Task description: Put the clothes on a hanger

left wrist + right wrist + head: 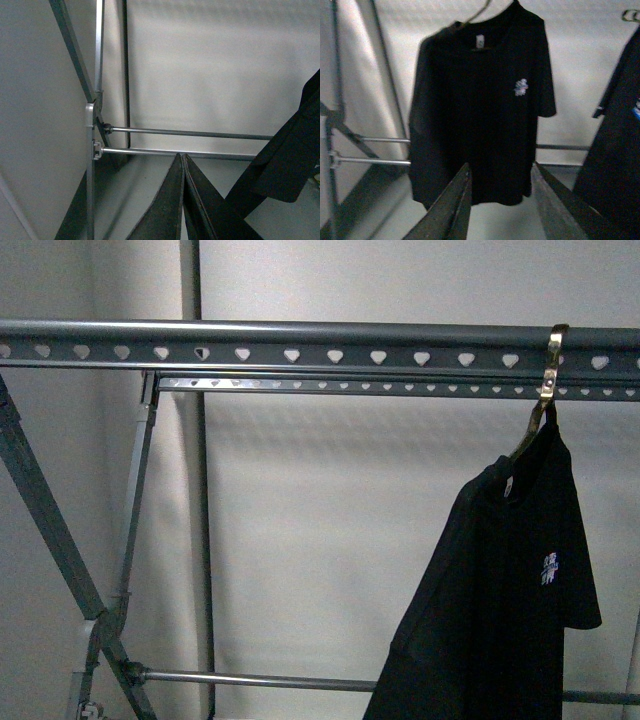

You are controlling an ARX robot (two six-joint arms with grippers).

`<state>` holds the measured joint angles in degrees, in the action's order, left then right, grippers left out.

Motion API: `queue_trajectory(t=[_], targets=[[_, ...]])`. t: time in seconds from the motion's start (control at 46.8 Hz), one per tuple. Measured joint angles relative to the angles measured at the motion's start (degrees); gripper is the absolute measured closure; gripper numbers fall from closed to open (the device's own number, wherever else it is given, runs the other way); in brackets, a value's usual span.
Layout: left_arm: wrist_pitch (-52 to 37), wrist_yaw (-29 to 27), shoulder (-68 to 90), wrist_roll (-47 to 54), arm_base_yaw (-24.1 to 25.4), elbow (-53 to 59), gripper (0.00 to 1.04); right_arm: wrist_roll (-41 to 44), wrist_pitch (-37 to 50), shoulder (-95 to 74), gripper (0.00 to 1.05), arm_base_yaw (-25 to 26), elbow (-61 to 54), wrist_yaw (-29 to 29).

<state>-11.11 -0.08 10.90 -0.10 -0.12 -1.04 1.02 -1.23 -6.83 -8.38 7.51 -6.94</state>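
Left fingers [181, 200] pressed together, right fingers [500, 200] spread; black T-shirt [500, 600] hangs from rack rail [300, 345]

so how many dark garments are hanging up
2: a black short-sleeved T-shirt hanging on a hook over the grey metal rack rail, and a second dark garment beside it, mostly cut off in the right wrist view.

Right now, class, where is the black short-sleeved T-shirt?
In the front view the black short-sleeved T-shirt hangs at the right, from a gold hook over the grey metal rack's heart-punched top rail.
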Motion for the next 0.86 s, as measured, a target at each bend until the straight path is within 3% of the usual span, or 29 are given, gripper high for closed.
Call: queue_trajectory(t=[0.064,0.15,0.856], targets=[[2.3,0.0,-2.3,0.0,0.0,0.0,1.01,-0.1,0.1,1.5,0.82,6.4,-0.6,6.4],[10.6,0.1,-9.9,0.0,0.0,0.0,1.01,-0.3,0.2,2.2,1.03,8.1,-2.3,6.7],[11.0,0.0,-10.6,0.0,0.0,0.0,1.01,-0.4,1.0,6.6,1.02,8.2,-7.1,6.9]])
